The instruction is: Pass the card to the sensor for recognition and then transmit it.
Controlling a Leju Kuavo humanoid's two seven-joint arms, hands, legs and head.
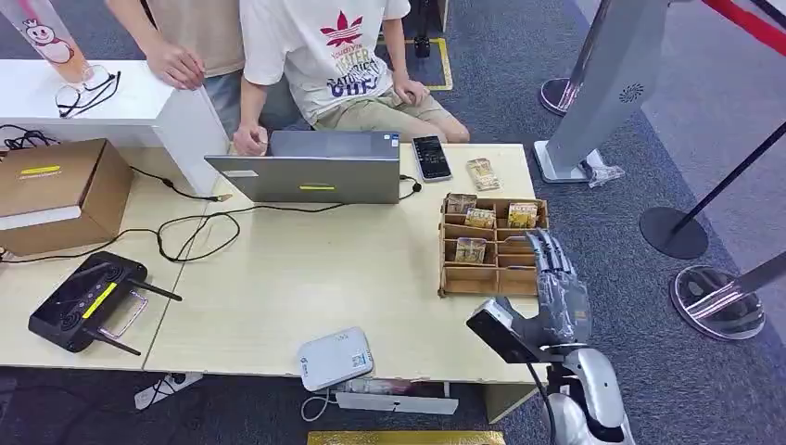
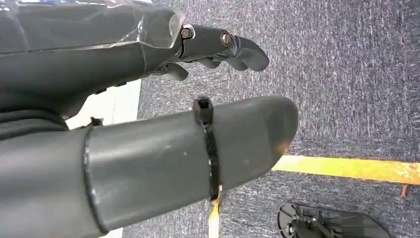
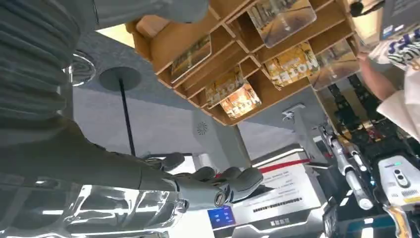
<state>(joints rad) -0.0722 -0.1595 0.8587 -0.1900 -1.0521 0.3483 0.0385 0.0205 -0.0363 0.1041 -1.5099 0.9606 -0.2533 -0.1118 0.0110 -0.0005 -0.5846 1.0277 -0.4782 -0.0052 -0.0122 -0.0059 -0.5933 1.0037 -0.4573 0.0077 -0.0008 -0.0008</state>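
Observation:
A wooden card rack [image 1: 491, 278] stands on the right part of the table and holds several yellow-brown cards [image 1: 480, 219] in its far slots. My right hand [image 1: 556, 283] hovers at the rack's near right corner with its fingers stretched out and apart, holding nothing. In the right wrist view the rack [image 3: 257, 44] and its cards [image 3: 292, 64] lie just beyond my right hand [image 3: 198, 186], not touching it. A white card sensor [image 1: 335, 358] sits at the table's front edge. My left hand [image 2: 124, 59] hangs over the carpet, fingers apart and empty.
A laptop [image 1: 315, 167], a phone [image 1: 431, 158] and loose cards [image 1: 482, 173] lie at the far side, with two people behind the table. At the left are a cardboard box [image 1: 56, 190] and a black controller [image 1: 88, 301]. Stanchion bases [image 1: 674, 232] stand on the right.

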